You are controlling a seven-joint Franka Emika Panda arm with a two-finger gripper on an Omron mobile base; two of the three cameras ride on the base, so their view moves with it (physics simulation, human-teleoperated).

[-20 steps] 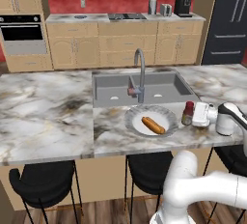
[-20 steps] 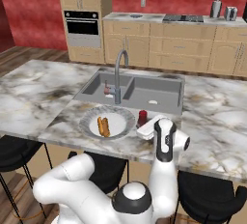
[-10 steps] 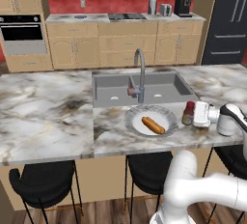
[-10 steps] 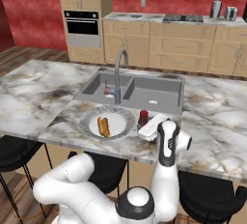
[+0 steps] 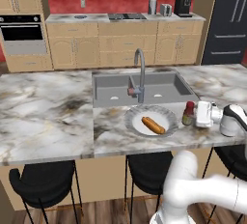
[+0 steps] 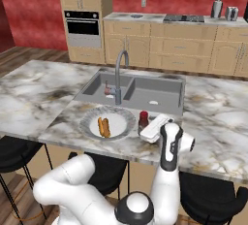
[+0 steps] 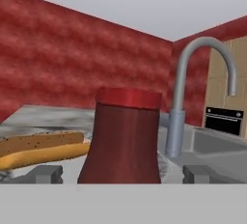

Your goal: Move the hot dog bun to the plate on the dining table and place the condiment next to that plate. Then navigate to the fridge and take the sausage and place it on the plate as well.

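Closest in, the gripper has its fingers spread wide either side of the condiment, not squeezing it. The bottle stands upright on the dining table, just beside the plate at its three o'clock. The hot dog bun lies on that plate. Best move, I'd say: back straight out, level, no sideways brush. Far off at one o'clock, the fridge.
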